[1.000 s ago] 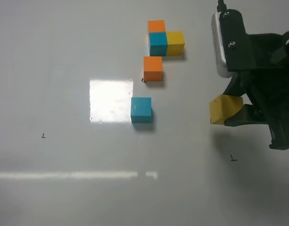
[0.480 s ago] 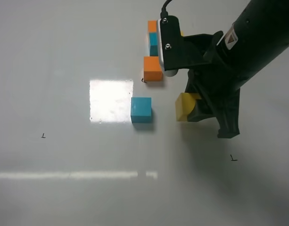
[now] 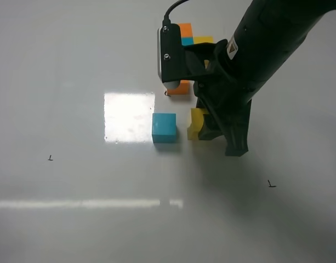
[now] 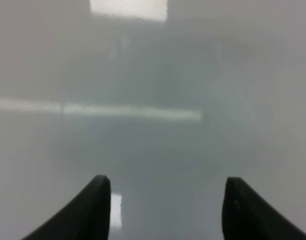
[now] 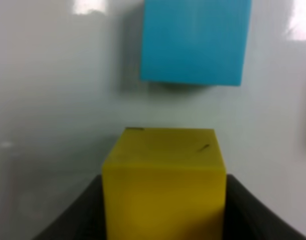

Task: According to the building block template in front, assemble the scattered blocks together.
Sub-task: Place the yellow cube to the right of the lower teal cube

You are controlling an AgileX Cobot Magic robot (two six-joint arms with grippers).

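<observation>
our right jaws, clenched on the yellow cube [image 3: 196, 121], have swept left across the counter [image 3: 58, 219] since a second ago; it is now just right of the teal cube [image 3: 164, 127], so joining looks close. the arm [image 3: 266, 38] now hides most of the far template [image 3: 185, 34]. left jaws released, empty.

Held cube [image 3: 195, 121] just right of lone cube [image 3: 164, 127]
</observation>
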